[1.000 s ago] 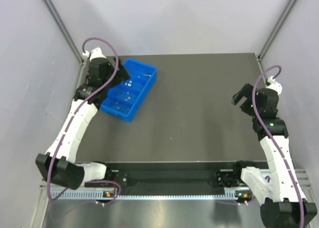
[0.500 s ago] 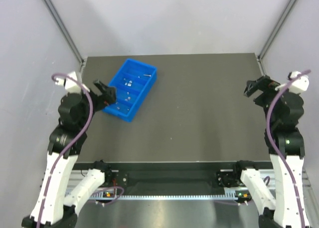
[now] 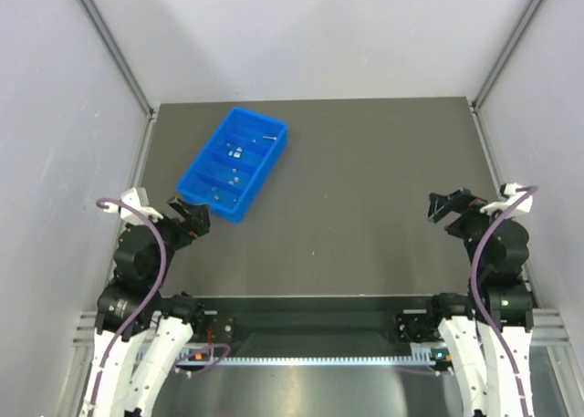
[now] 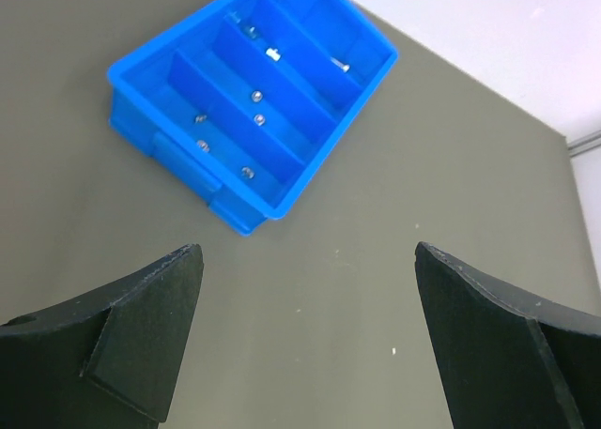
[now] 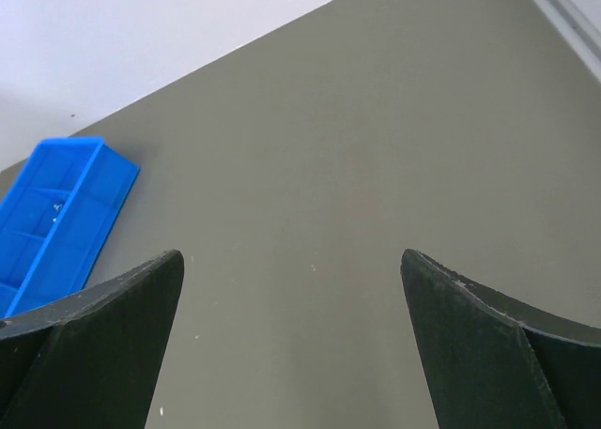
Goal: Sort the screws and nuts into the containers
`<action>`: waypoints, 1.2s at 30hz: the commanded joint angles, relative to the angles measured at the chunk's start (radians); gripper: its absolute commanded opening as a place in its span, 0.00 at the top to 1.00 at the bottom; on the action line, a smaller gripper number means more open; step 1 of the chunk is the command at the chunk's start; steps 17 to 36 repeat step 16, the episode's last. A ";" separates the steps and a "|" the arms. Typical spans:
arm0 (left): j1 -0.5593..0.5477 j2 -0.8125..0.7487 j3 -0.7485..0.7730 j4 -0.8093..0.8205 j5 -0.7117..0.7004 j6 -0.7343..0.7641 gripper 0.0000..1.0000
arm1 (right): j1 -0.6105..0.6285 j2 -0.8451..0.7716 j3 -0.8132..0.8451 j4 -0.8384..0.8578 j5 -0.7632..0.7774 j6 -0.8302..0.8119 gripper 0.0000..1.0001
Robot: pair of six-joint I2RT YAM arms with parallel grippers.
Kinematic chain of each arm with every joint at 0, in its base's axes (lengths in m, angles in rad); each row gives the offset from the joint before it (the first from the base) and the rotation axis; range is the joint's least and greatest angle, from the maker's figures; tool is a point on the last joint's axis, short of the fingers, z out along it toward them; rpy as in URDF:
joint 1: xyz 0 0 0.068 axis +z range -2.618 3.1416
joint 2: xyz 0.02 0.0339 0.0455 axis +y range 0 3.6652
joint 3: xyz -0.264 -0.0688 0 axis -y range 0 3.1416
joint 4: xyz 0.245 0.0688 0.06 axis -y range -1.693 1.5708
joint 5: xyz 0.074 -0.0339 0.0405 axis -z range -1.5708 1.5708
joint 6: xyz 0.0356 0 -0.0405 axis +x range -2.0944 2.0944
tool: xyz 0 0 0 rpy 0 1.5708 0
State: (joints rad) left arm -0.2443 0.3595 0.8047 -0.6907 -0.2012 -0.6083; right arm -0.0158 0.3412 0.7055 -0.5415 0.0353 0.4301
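Blue tray (image 4: 178,166) sits askew at the far left of the dark table (image 3: 365,180). Screws (image 4: 340,66) and nuts (image 4: 201,145) lie inside its compartments (most too small to tell apart). Left gripper (image 4: 306,279): jaws spread wide, holding nothing, near the tray's near end. Right gripper (image 5: 289,279): likewise spread, nothing held, at the table's right side, well apart from the tray.

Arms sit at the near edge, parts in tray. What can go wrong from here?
1. The blue tray lies askew with its near corner toward the open left pincer; a low reach might clip it and bounce the parts over the dividers.
2. Pale specks on the table are too small to identify; if hardware, they could go unsorted.
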 commanded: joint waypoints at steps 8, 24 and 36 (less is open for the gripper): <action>0.003 -0.011 -0.044 -0.001 -0.020 0.002 0.01 | 0.000 -0.002 -0.009 0.023 -0.032 0.015 0.00; 0.002 -0.005 -0.045 0.002 -0.018 0.004 0.01 | 0.000 -0.010 -0.006 0.014 -0.060 0.007 0.00; 0.002 -0.005 -0.045 0.002 -0.018 0.004 0.01 | 0.000 -0.010 -0.006 0.014 -0.060 0.007 0.00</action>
